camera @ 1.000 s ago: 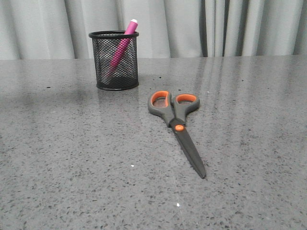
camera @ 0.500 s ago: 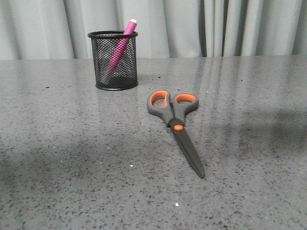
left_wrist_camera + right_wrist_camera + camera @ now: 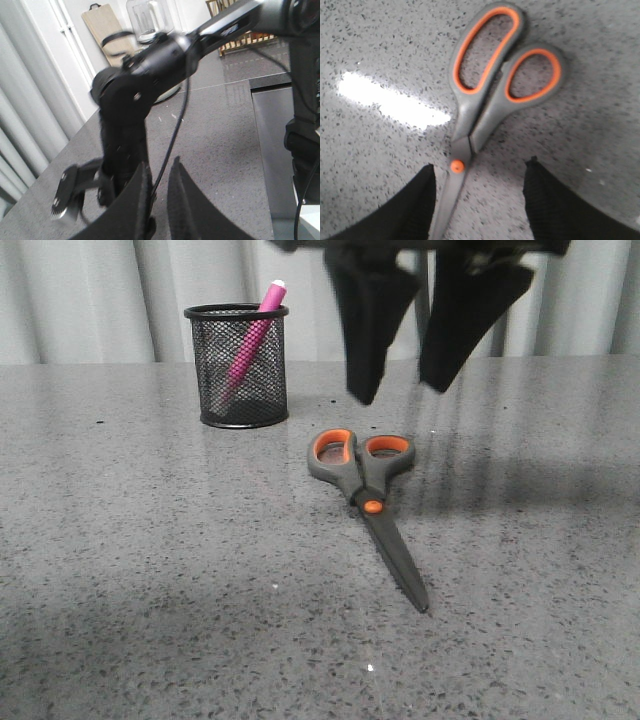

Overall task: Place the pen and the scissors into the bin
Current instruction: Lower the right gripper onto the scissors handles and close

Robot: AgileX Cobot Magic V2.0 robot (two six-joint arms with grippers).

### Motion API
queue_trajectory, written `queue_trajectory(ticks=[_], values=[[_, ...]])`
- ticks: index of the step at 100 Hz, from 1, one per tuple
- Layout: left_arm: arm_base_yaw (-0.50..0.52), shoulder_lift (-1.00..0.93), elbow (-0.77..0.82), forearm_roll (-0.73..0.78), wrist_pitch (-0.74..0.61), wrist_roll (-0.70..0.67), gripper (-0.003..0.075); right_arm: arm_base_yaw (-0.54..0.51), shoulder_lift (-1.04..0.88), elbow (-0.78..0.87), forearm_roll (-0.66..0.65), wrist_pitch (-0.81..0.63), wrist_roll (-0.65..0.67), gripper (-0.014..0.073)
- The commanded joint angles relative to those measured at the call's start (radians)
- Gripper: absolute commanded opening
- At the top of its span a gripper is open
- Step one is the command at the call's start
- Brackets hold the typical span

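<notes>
1 of 2 done — the pen [image 3: 250, 342] stands in the bin [image 3: 238, 366], the scissors [image 3: 366, 495] lie on the desk [image 3: 150, 560] beneath the spread right end effector [image 3: 405, 388].

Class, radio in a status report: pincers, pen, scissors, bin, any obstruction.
Right pincer open above scissors, not touching. Left pincer nearly shut, holding nothing. Pen leaning in bin; scissors flat on table. Nothing in the way.

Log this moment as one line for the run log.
pen: in mesh cup | scissors: flat on table, closed | right gripper: open, above scissors handles | left gripper: nearly closed, empty
</notes>
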Motion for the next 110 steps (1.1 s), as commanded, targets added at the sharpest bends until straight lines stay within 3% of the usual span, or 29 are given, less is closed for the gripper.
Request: queue_trajectory(ticks=[1, 45, 87, 94, 110], values=[[-0.037, -0.004, -0.021, -0.064, -0.043, -0.012, 0.0062, 0.000, -0.001, -0.038, 0.027, -0.010, 0.006, 0.0351], [-0.128, -0.004, -0.021, -0.051, -0.068, -0.012, 0.0062, 0.024, 0.095, -0.038, 0.024, -0.039, 0.083, 0.0351], [-0.148, -0.004, -0.021, -0.051, -0.068, -0.012, 0.0062, 0.027, 0.156, -0.038, -0.026, -0.111, 0.138, 0.0341], [-0.148, -0.004, -0.021, -0.051, -0.068, -0.012, 0.0062, 0.027, 0.163, -0.038, -0.029, -0.111, 0.138, 0.0272], [-0.148, -0.004, -0.021, -0.051, -0.073, -0.012, 0.0062, 0.027, 0.168, -0.038, -0.047, -0.111, 0.138, -0.0076]])
